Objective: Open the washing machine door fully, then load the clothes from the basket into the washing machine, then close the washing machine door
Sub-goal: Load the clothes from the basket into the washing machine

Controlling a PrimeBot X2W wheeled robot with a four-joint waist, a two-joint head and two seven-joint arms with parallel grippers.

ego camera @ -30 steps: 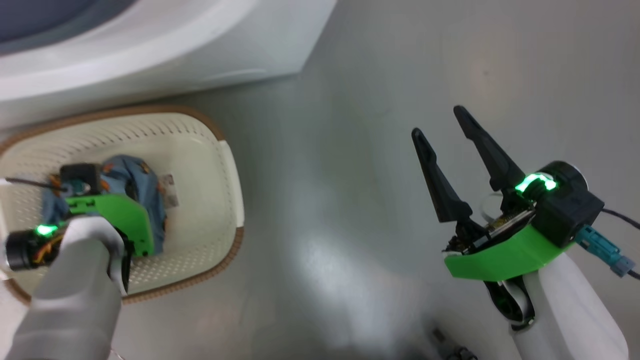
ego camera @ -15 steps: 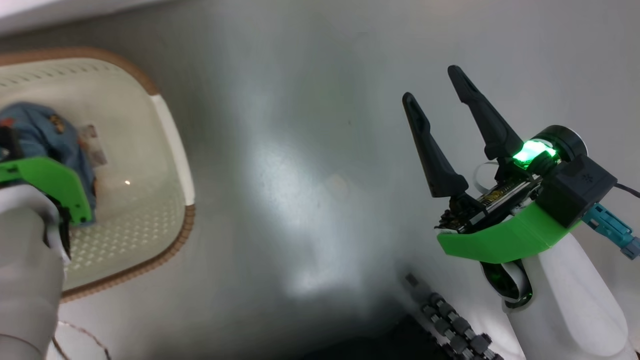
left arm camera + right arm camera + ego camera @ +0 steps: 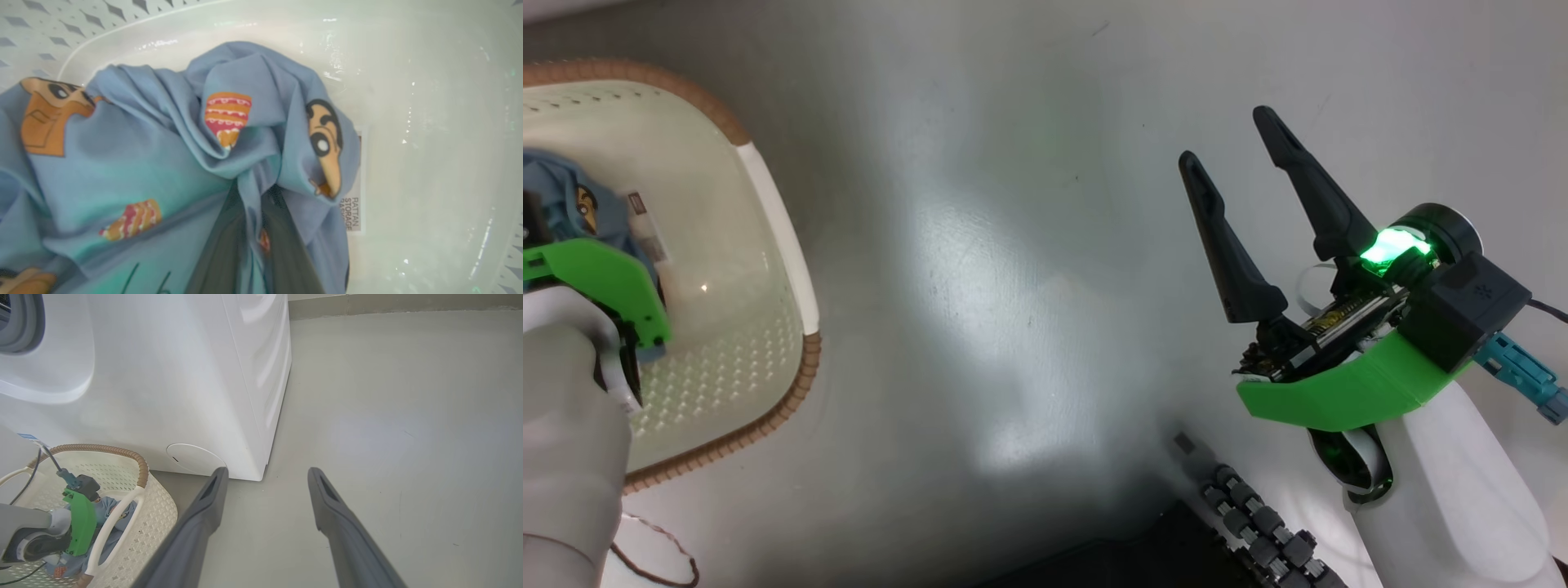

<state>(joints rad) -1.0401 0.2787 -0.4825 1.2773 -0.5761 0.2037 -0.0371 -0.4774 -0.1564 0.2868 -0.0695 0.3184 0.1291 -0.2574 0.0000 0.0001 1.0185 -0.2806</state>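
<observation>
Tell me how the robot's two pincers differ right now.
The left pincer reaches down into the basket; the right pincer hangs over the floor. The left pincer's fingers are pinched on the blue clothes; the right pincer's stand wide apart, holding nothing. Both have dark fingers and green wrist collars.

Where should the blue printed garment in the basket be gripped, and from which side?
Probably a raised ridge of bunched folds on the clothes, coming straight down from above through the open top of the basket. The cloth lies crumpled on its floor with walls all round, so a side approach looks blocked. The left gripper is shut on just such a fold.
</observation>
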